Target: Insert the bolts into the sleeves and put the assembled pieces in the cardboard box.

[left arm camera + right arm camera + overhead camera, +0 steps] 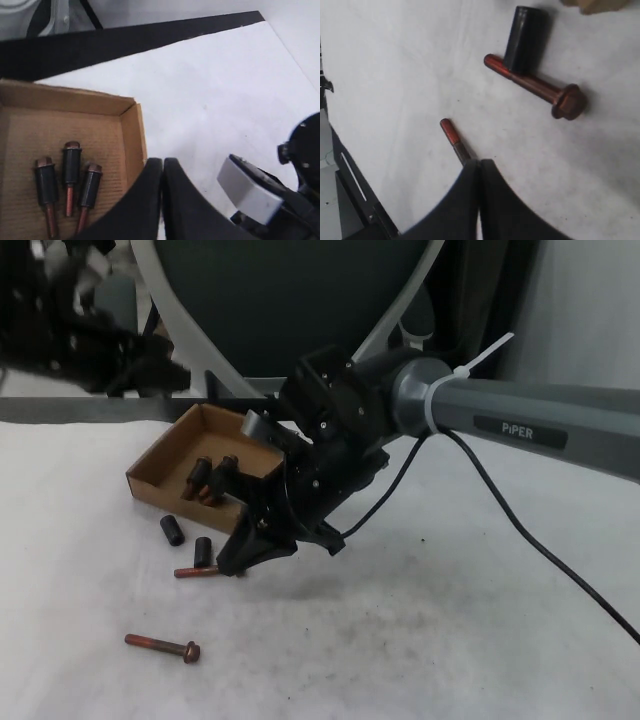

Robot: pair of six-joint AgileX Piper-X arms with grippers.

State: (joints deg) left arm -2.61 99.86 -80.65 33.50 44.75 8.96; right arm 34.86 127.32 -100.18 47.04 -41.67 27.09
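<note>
The cardboard box [160, 455] lies at the bench's left; three bolts in black sleeves [70, 170] lie inside it. My left gripper [162, 162] is shut and empty, by the box's side wall [132, 140]. On the cloth, my right gripper [243, 562] is shut, with nothing seen between its fingers, beside a copper bolt [195, 571] whose shaft touches a loose black sleeve [203, 550]. The right wrist view shows that bolt [535, 85] and sleeve [524, 40]. A second bolt [165, 646] lies nearer; its head end is hidden behind my right fingertips [470, 175]. Another sleeve [172, 530] lies by the box.
White cloth [450, 640] covers the bench, with open room to the right and front. A black cable [530, 540] trails from the right arm across the cloth. A dark strip [90, 408] runs along the bench's far edge. Part of the other arm [247, 192] shows close beside my left gripper.
</note>
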